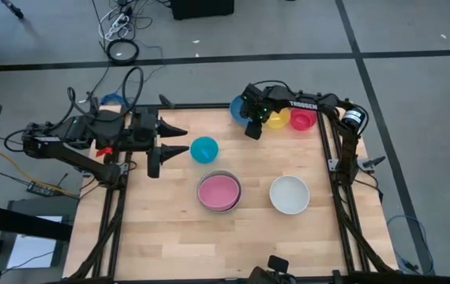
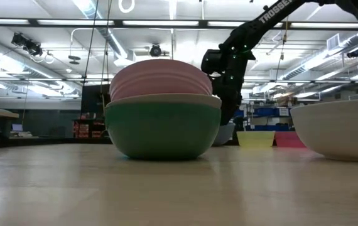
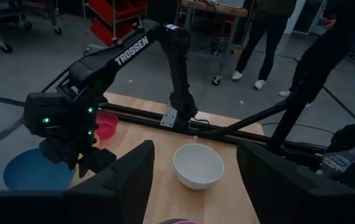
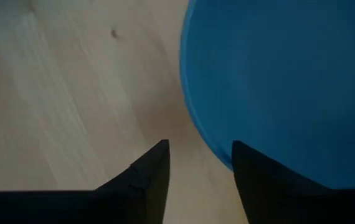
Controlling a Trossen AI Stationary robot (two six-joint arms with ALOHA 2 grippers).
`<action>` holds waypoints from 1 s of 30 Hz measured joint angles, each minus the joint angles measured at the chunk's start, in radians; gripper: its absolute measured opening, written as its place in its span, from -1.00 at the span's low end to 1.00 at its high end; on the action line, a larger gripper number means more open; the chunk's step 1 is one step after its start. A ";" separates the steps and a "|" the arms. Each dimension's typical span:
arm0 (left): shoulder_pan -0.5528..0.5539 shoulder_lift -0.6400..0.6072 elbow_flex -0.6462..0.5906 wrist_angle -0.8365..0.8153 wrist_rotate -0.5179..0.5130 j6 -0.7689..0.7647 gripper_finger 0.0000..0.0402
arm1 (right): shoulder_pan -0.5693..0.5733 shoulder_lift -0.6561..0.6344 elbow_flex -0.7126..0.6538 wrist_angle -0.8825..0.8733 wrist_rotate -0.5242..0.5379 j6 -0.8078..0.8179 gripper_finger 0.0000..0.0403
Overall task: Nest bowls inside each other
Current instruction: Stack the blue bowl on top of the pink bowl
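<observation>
Bowls, perhaps seven showing, right hand (image 1: 250,126) parted astride blue bowl's (image 1: 238,107) rim, left hand (image 1: 171,151) released.

Wooden table (image 1: 178,229) with bowls (image 1: 289,194)

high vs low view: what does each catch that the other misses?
High only: the cyan bowl, the blue bowl at the right gripper, and the left gripper waiting open at the table's left edge.
Low only: a green bowl at the bottom of the stack.
Both: pink bowl on top of the stack, white bowl, yellow bowl, red bowl, right arm.
</observation>
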 joint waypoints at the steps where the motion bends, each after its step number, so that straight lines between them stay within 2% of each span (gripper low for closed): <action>1: 0.000 0.000 0.000 0.000 0.000 0.000 0.18 | 0.000 0.000 0.000 0.001 0.006 -0.004 -0.26; 11: 0.000 0.000 0.000 0.001 0.000 0.000 0.18 | -0.001 0.000 0.000 0.000 0.042 -0.042 -0.66; 17: 0.000 0.000 0.000 0.000 0.000 0.000 0.18 | 0.009 0.000 0.000 -0.010 0.040 -0.089 -0.97; 24: 0.000 0.000 0.000 -0.001 0.000 0.003 0.18 | 0.042 0.000 -0.001 -0.009 0.002 -0.099 -0.95; 30: 0.000 0.000 0.000 0.000 0.000 0.011 0.18 | 0.072 0.000 -0.001 -0.007 0.001 -0.091 -0.66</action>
